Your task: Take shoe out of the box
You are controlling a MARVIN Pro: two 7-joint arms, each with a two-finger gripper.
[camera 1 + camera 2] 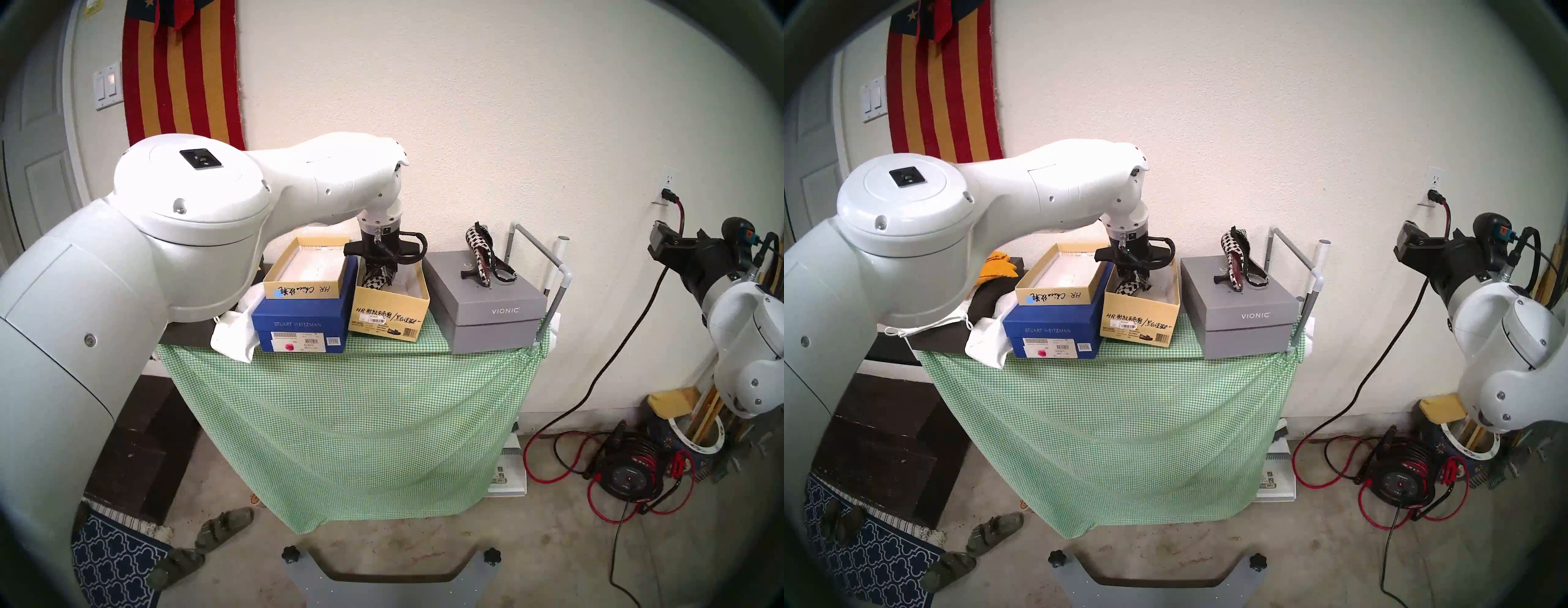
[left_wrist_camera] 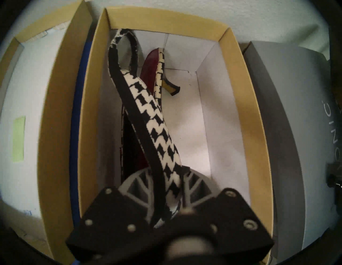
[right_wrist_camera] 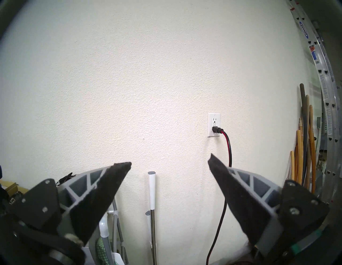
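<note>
So, sweeping left to right across your tabletop [image 1: 382,352], draped in green checked cloth.

Far left: the shallow tan lid [image 1: 307,271] is sitting upturned on the blue Stuart Weitzman box [image 1: 297,325]. It looks parked there to keep the opening beside it clear.

Next right: the box [image 1: 392,316], deep tan with white walls, is standing open-topped, touching the blue box on one side and just beside the grey one on the other. Your left gripper [image 2: 167,186] is reaching steeply down into it. In the left wrist view its fingers [image 2: 137,186] are pinching the black-and-white houndstooth upper of the shoe [image 2: 157,118], closed down onto it with nothing else between them. The shoe is still inside the box: its strap loop is leaning toward the far wall, and its dark red lining and small heel are pointing down the box. Gripping the thin upper rather than the sole seems sensible, since the side walls leave little room. My read is that you are at the lift-out stage; watch that the strap and heel are not catching the rim.

Right again: the grey VIONIC box [image 1: 494,316] is carrying the matching shoe [image 1: 485,257], standing toe-up on its closed lid, likely the drop spot.

Far right: your right gripper [image 3: 169,162] is idling well apart from the boxes, facing the wall, fingers spread wide and holding nothing.
</note>
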